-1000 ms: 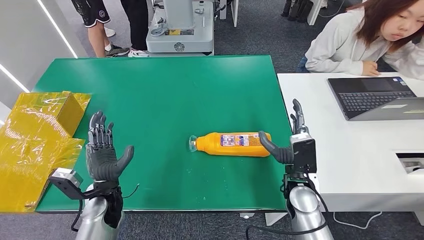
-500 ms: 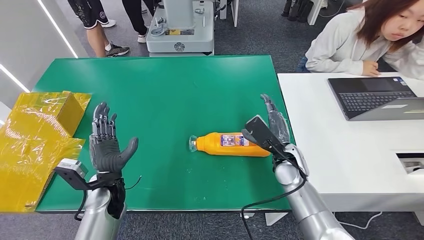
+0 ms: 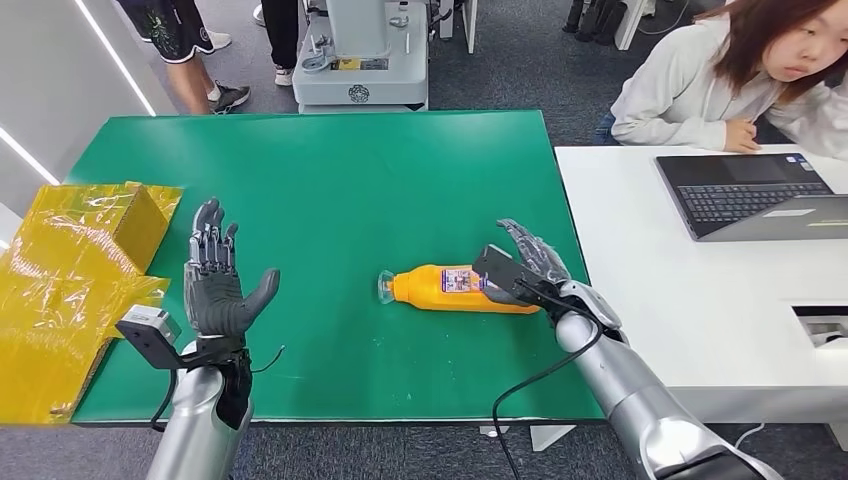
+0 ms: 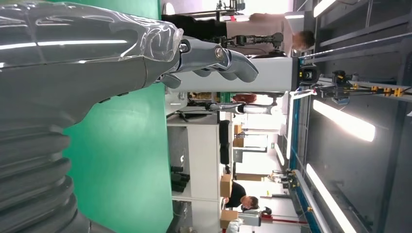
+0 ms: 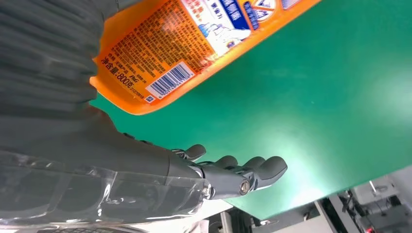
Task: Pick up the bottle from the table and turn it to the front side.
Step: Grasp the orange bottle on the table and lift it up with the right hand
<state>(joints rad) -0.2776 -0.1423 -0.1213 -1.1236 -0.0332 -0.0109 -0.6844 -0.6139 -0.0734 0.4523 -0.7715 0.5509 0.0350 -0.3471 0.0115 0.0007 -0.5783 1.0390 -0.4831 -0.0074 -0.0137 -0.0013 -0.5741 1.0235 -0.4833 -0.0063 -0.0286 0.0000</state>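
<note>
An orange bottle (image 3: 462,288) lies on its side on the green bench (image 3: 330,180), toward the bench's right edge, with its clear cap end pointing left and its base pointing right. The right wrist view shows its printed label with a barcode facing the camera (image 5: 194,43). The right hand (image 3: 530,268) reaches over the bottle's base end, palm turned toward it, its fingers (image 5: 243,177) spread and extended beyond the bottle above the green surface; they are not closed around the bottle, and whether the palm or thumb touches it cannot be told. The left hand (image 3: 218,285) is raised over the left part of the bench, well apart from the bottle, palm open and upright with its fingers (image 4: 218,60) apart and holding nothing. A crumpled yellow plastic-wrapped package (image 3: 70,270) sits at the bench's left edge, just beside the left hand. To the right stands a white desk (image 3: 700,330) with an open laptop (image 3: 755,195), and a person in a light grey hoodie (image 3: 690,95) leans on it.
</note>
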